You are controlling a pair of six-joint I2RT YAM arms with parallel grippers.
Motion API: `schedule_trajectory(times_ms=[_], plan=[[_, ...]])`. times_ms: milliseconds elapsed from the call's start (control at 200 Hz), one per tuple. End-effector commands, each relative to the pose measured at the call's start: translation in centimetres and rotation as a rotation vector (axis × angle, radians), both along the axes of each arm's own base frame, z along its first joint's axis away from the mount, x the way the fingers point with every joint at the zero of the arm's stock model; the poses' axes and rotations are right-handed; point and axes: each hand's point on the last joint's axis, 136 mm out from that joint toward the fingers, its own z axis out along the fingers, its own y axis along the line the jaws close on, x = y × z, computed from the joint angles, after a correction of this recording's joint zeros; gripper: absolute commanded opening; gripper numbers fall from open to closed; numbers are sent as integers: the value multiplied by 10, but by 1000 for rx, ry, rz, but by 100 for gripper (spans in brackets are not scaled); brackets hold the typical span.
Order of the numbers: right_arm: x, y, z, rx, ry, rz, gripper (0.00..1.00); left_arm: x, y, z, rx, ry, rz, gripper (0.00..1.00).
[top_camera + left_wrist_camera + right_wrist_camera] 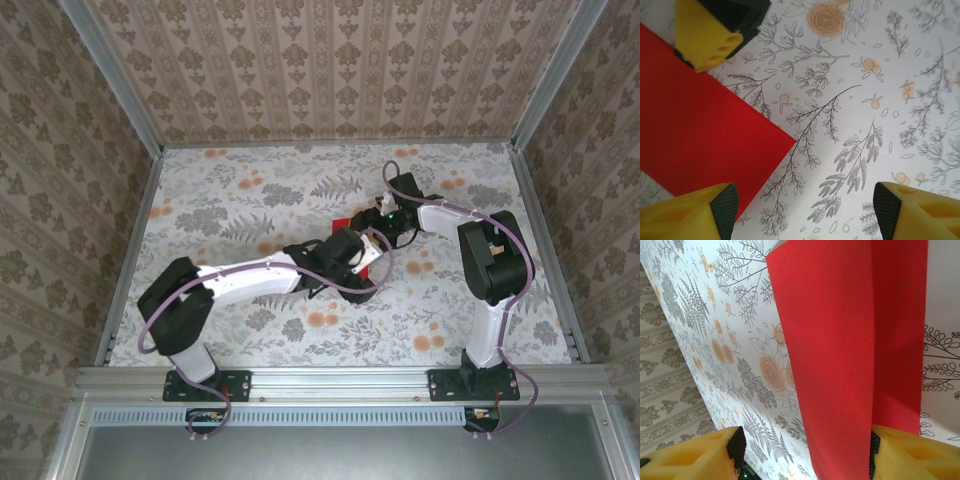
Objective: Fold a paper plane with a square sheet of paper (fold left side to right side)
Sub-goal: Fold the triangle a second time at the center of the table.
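On the desk, paper: square sheet of paper flat, creased, corner free.
Left pincer: wide, empty.
Right pincer: wide, straddling the paper's edge.
Room: open desk beyond that corner.

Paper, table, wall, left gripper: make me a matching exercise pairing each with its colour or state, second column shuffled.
1 paper
2 table
3 wall
4 left gripper

a open, yellow fingers
b white with grey leaves and orange flowers
c plain red, creased
d beige with brown ornaments

Pairs: 1-c, 2-b, 3-d, 4-a
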Motion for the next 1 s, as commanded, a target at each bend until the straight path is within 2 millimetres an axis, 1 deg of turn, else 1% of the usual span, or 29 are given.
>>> schedule_trajectory(times_ms=[0,150,365,460,510,580,665,800,890,995], plan=[[-1,2,3,16,33,-1,65,4,-2,-10,125,-83,-22,77],[-3,1,2,13,38,-2,65,12,-6,-24,225,-147,-12,78],[-4,0,1,9,42,-4,65,23,-9,-39,352,-239,-11,79],[-4,0,0,7,44,-3,65,25,-8,-43,377,-249,-6,77],[-4,-1,0,3,41,-4,65,25,-8,-45,384,-249,-4,74],[-6,0,-1,-2,44,0,65,25,-8,-46,384,-244,-6,65],[-6,-2,-1,-11,42,-1,65,24,-8,-46,377,-230,-7,46],[-6,-4,-2,-28,40,7,65,24,-9,-40,352,-222,-1,22],[-7,-5,-2,-41,37,14,65,26,-9,-34,323,-209,14,11],[-8,-5,-2,-46,34,23,66,28,-7,-28,284,-184,33,2]])
